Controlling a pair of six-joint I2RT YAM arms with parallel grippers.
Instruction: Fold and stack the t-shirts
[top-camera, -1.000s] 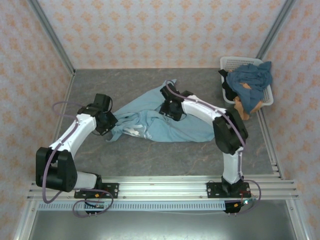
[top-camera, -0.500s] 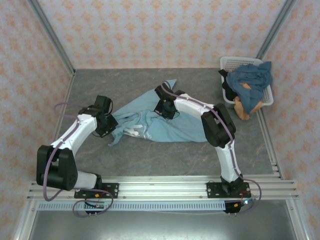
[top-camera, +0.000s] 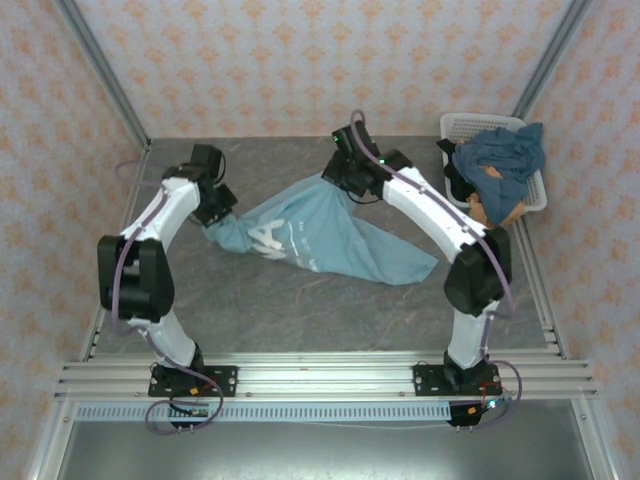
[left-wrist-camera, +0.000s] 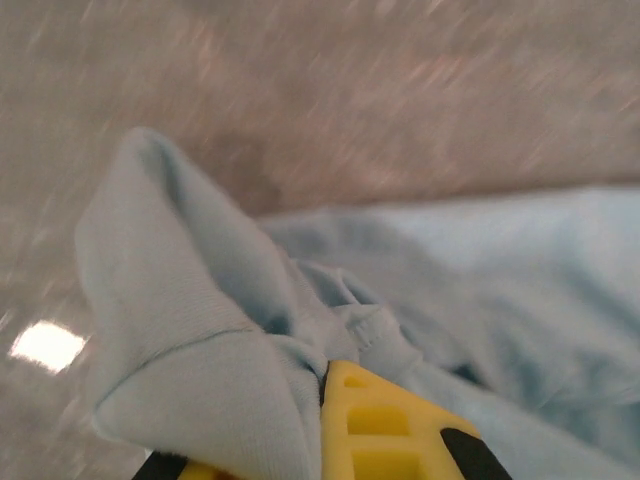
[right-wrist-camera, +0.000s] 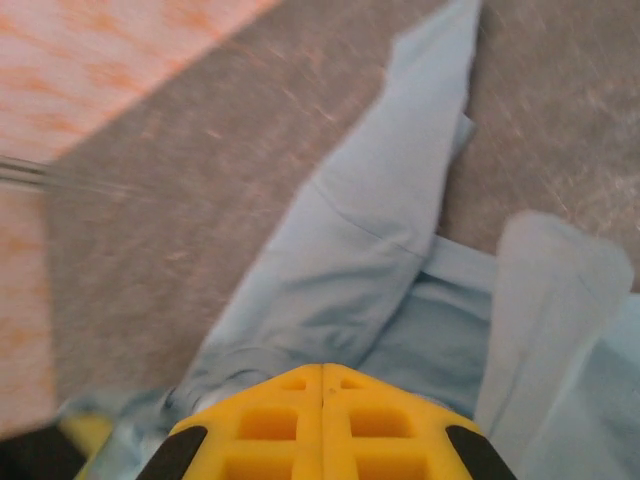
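On grey worktop (top-camera: 300, 310), toward the far edge: with left hand (top-camera: 218, 208) clamped shut on one end, held sky-blue t-shirt (top-camera: 330, 235) stretched, right hand (top-camera: 345, 180) clamped shut on its far corner. Needed even, low outward pull to flatten.

Top view is evenly, brightly lit; shadows are faint. Both wrist views are smeared by motion blur; glare is noted on the table (left-wrist-camera: 45, 345).

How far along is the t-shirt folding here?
Done: nothing folded or stacked yet. In hand: the left gripper and right gripper are both shut on the sky-blue t-shirt, stretched between them over the table. Left: the slate-blue shirt and orange-tan shirt, heaped in the white basket.
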